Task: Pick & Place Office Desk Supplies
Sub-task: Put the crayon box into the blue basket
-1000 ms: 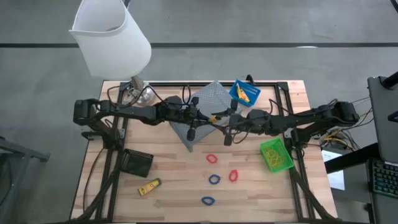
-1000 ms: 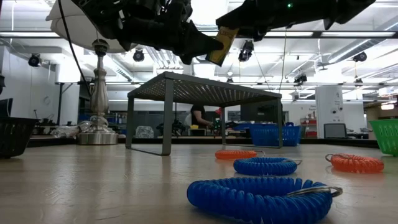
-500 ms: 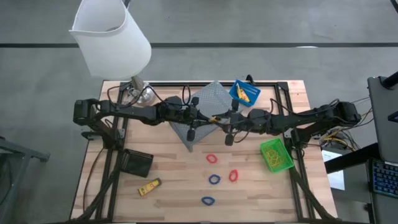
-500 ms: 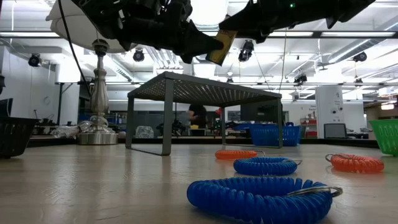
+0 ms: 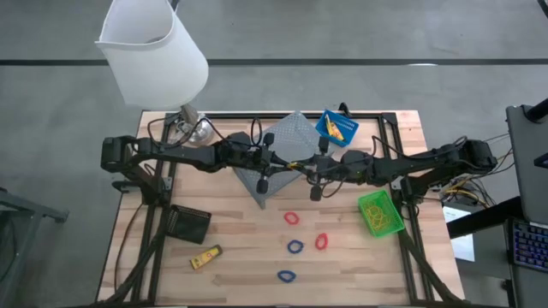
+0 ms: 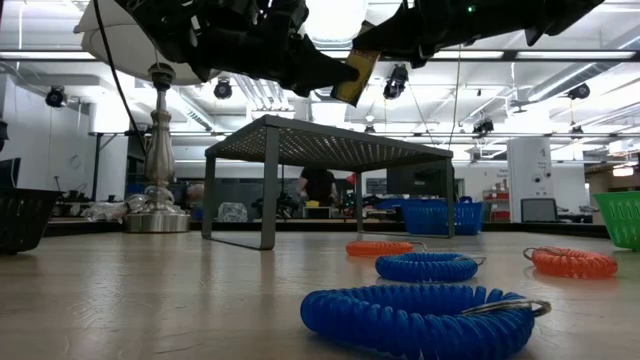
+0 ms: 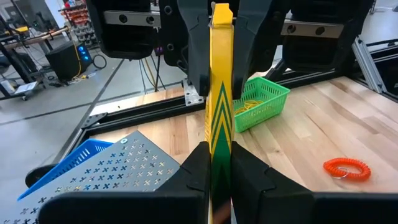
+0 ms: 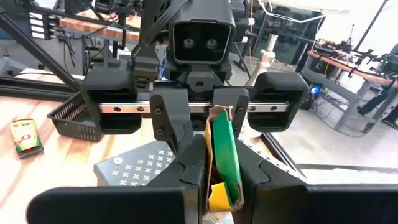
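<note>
While both arms meet high above the middle of the counter (image 5: 231, 248), a yellow piece (image 7: 220, 93) with green chevron marks is pinched from both ends: the left claw (image 7: 217, 163) grips one end, and the right claw (image 8: 219, 167) has its fingers pressed flat against the other end, so this reads as a handover in mid-air. The piece hangs over the near edge of the grey perforated stand (image 5: 282, 150), clear of the counter.

The risk lies in the release. If the left claw lets go before the right one has a firm bite, the thin piece could slip and drop onto the stand or bounce among the loops below. If both pull while clamped, the piece may bend or twist out of one grip. The two wrists are also very close, so a careless retreat could knock them together.

By my count: one yellow piece in the claws, a second yellow piece (image 5: 205, 257) lying near the front-left corner of the counter, and more yellow ones in the blue bin (image 5: 336, 127) at the back edge, too small to count. Two red loops (image 5: 292, 218) and two blue loops (image 5: 294, 246) lie toward the front, right of centre. There are three bins: blue, a black bin (image 5: 188, 224) by the left edge, and a green bin (image 5: 379, 213) by the right edge.
</note>
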Robot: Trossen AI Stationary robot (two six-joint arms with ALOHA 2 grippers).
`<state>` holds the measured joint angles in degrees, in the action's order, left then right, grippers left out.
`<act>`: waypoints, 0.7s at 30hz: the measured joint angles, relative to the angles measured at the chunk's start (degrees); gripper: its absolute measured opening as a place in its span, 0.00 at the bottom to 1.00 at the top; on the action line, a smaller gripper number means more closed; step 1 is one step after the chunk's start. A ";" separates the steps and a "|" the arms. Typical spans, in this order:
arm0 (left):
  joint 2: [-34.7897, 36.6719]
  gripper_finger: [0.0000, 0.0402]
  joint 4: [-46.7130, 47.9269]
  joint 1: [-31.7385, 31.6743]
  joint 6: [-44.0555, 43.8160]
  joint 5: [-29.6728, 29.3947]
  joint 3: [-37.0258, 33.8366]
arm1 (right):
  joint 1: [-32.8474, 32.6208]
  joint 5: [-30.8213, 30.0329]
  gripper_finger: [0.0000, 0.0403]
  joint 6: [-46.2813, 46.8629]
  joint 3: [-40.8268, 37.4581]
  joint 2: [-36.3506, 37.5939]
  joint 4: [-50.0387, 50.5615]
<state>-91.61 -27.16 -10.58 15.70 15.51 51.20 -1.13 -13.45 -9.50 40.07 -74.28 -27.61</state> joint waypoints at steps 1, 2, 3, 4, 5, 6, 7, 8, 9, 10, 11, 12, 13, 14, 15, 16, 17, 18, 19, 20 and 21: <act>0.00 0.10 0.00 0.01 0.00 0.00 0.00 | 0.00 0.00 0.08 -0.04 0.00 0.00 0.00; 0.02 0.10 0.00 0.01 0.00 0.00 0.00 | 0.00 0.00 0.08 -0.12 0.00 0.00 0.00; 0.02 0.10 0.00 0.00 0.00 0.00 0.00 | 0.00 0.00 0.08 -0.15 0.00 0.00 0.00; 0.00 0.10 -0.02 -0.01 0.00 0.00 0.00 | 0.00 0.00 0.08 -0.17 0.00 0.00 0.00; 0.00 0.10 -0.02 -0.01 0.00 0.00 0.00 | 0.00 -0.02 0.08 -0.17 0.00 0.00 0.00; 0.02 0.10 0.00 0.01 -0.02 0.00 0.00 | 0.00 -0.02 0.08 -0.17 0.00 0.00 -0.01; 0.00 0.10 0.00 0.00 -0.02 0.00 0.00 | 0.00 -0.02 0.08 -0.23 0.00 0.00 -0.02; 0.01 0.10 0.00 0.01 -0.02 0.00 0.00 | 0.00 -0.02 0.08 -0.45 0.00 0.00 -0.02; 0.01 0.11 0.00 0.01 -0.02 -0.02 0.00 | 0.00 -0.02 0.08 -0.80 0.00 0.00 -0.03; 0.00 0.13 0.00 0.04 -0.02 -0.02 0.00 | 0.00 -0.03 0.08 -1.00 0.00 0.00 -0.05; 0.01 0.14 0.00 0.06 -0.03 -0.02 0.00 | 0.01 -0.05 0.08 -1.05 0.00 0.00 -0.05; 0.01 0.17 -0.01 0.06 -0.05 -0.04 0.00 | 0.02 -0.12 0.08 -1.05 0.00 0.00 -0.07; 0.01 0.19 -0.03 0.06 -0.08 -0.04 0.00 | 0.02 -0.20 0.08 -1.07 0.00 0.00 -0.09; 0.01 0.21 -0.04 0.06 -0.11 -0.07 0.00 | 0.02 -0.20 0.08 -1.14 0.00 0.00 -0.11; 0.01 0.24 -0.04 0.06 -0.15 -0.05 0.00 | 0.05 -0.20 0.08 -1.20 0.00 0.00 -0.11; 0.01 0.26 -0.04 0.06 -0.24 -0.05 0.00 | 0.06 -0.22 0.08 -1.20 0.00 0.00 -0.11; 0.00 0.28 -0.02 0.06 -0.24 -0.06 0.00 | 0.07 -0.21 0.08 -1.21 0.00 0.00 -0.11; 0.00 0.30 -0.02 0.06 -0.29 -0.04 0.00 | 0.07 -0.22 0.08 -1.22 0.00 0.00 -0.11; 0.00 0.32 -0.03 0.06 -0.50 -0.04 0.00 | 0.05 -0.22 0.08 -1.22 0.00 0.00 -0.11; 0.02 0.34 -0.02 0.06 -0.70 -0.04 0.00 | 0.04 -0.22 0.08 -1.22 0.00 0.00 -0.11; 0.02 0.36 -0.04 0.06 -0.72 -0.04 0.00 | 0.04 -0.22 0.08 -1.21 0.00 0.00 -0.11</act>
<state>-91.59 -27.20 -10.52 14.98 15.46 51.20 -1.08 -13.67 -10.71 40.07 -74.28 -27.73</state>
